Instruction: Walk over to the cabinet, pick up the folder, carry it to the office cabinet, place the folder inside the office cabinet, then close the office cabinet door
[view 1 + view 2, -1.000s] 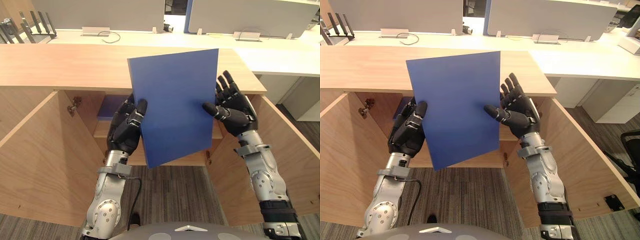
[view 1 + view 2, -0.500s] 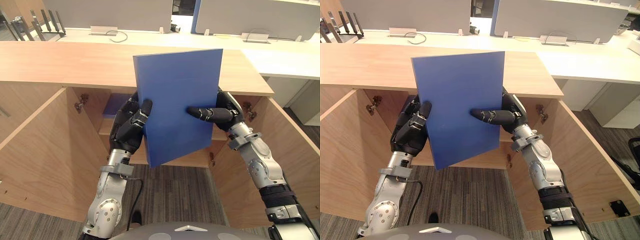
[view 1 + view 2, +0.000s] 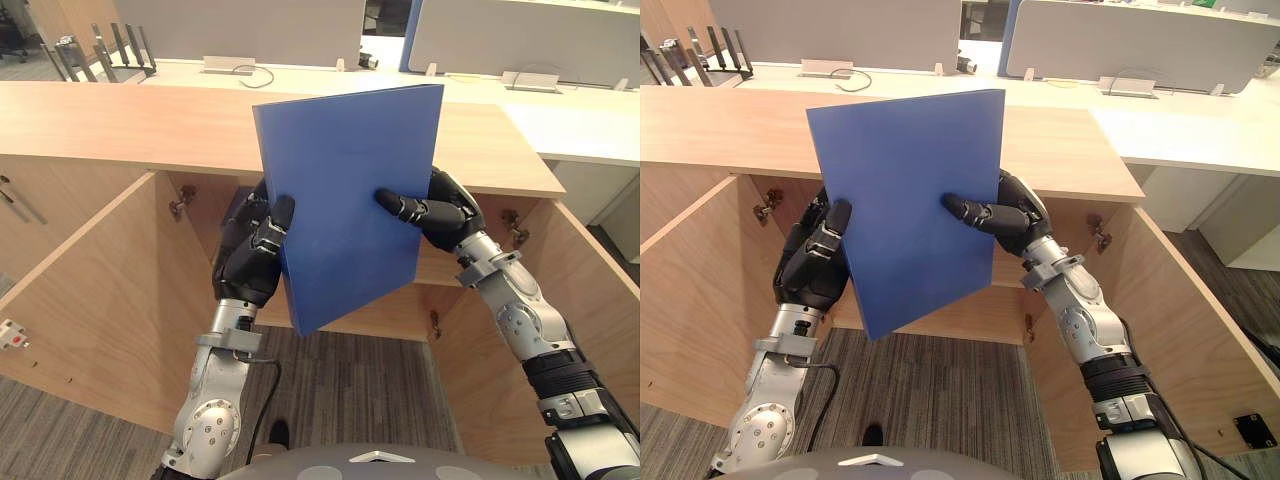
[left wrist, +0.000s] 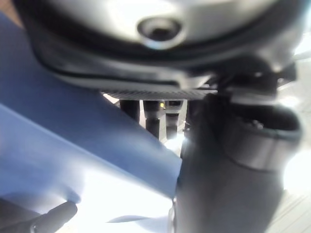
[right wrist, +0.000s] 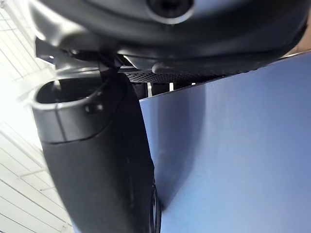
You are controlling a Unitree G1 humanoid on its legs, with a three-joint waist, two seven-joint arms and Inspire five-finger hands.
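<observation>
Upright, blue folder [image 3: 350,200] pinched by left hand [image 3: 248,262] and right hand [image 3: 442,212], fingertips hidden behind it

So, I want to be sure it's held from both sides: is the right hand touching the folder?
Touching. In the left eye view the right hand lays its thumb flat on the front of the folder, with its fingers curled behind the folder's edge.

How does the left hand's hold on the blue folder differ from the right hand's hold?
The left hand grips the blue folder at its left edge, around mid-height; the right hand grips the right edge, at about the same level. The left hand's thumb points upward on the front face, while the right hand's thumb lies sideways across it. Both pinch the folder, thumb in front, before the open cabinet.
</observation>
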